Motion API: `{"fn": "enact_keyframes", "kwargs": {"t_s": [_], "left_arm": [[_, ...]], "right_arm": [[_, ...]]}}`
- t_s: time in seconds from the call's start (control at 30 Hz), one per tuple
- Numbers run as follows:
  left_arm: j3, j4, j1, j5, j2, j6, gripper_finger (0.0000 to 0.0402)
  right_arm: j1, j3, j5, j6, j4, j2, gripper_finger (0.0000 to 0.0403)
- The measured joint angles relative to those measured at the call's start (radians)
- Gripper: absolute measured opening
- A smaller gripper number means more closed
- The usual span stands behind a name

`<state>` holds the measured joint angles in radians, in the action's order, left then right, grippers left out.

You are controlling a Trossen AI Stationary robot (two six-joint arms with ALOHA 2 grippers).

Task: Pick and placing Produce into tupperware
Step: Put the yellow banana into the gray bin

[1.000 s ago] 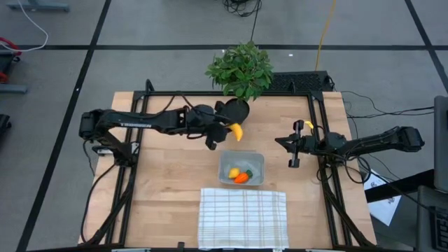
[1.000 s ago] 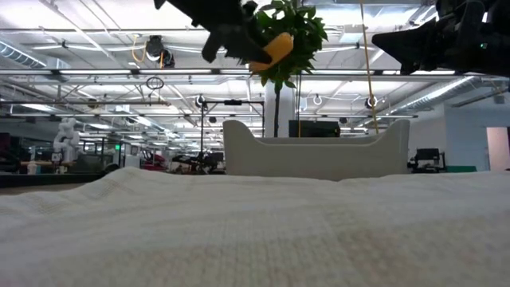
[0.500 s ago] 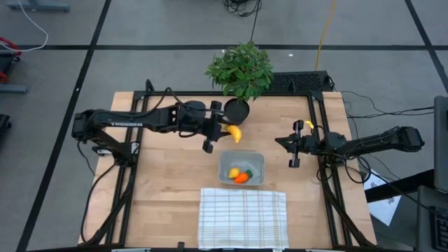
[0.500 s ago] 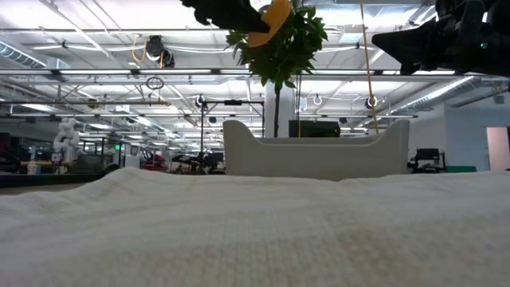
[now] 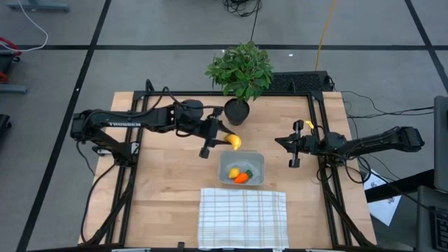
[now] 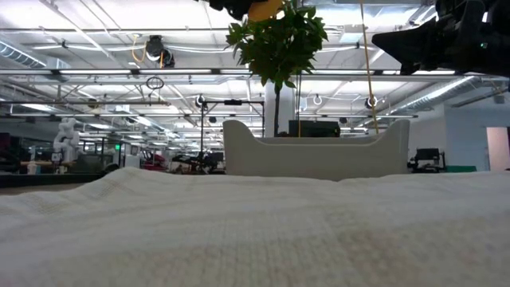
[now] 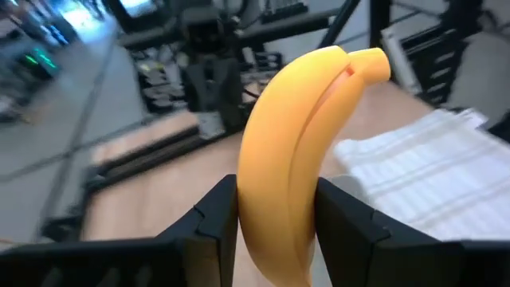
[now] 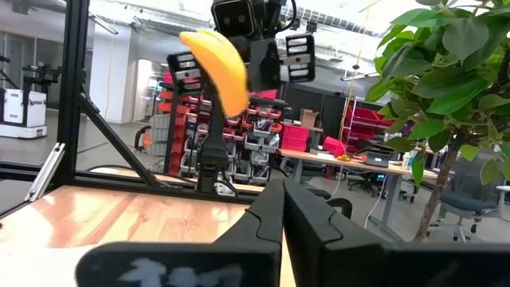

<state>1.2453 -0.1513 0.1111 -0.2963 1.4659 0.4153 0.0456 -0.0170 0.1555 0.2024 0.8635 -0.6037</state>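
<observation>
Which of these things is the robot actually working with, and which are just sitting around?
Part of the job: banana held in the left pincer; lemon and carrot in the tupperware.

Just there: potted plant; checked cloth; right pincer, waiting aside.

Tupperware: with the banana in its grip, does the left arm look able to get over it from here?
Probably yes. The left gripper, shut on the banana, hangs just beside the tupperware near its far left corner, nothing standing between; the right gripper waits off to the side.
</observation>
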Motion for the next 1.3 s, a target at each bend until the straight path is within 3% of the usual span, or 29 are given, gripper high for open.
{"fn": "enact_keyframes", "kwargs": {"t_s": [0.2, 0.73, 1.1, 1.3], "left_arm": [[0.000, 0.047, -0.011, -0.019, 0.037, -0.125, 0.0129], [0.015, 0.167, -0.031, -0.013, 0.221, -0.202, 0.0129], [0.324, -0.115, -0.094, 0.009, 0.418, -0.102, 0.0129], [0.361, -0.124, -0.079, 0.007, 0.482, -0.079, 0.0129]], "right_arm": [[0.000, 0.000, 0.000, -0.005, 0.000, 0.000, 0.0000], [0.000, 0.000, 0.000, -0.025, 0.006, -0.008, 0.0000], [0.000, 0.000, 0.000, -0.027, 0.008, -0.010, 0.0000], [0.000, 0.000, 0.000, -0.048, 0.007, -0.010, 0.0000]]}}
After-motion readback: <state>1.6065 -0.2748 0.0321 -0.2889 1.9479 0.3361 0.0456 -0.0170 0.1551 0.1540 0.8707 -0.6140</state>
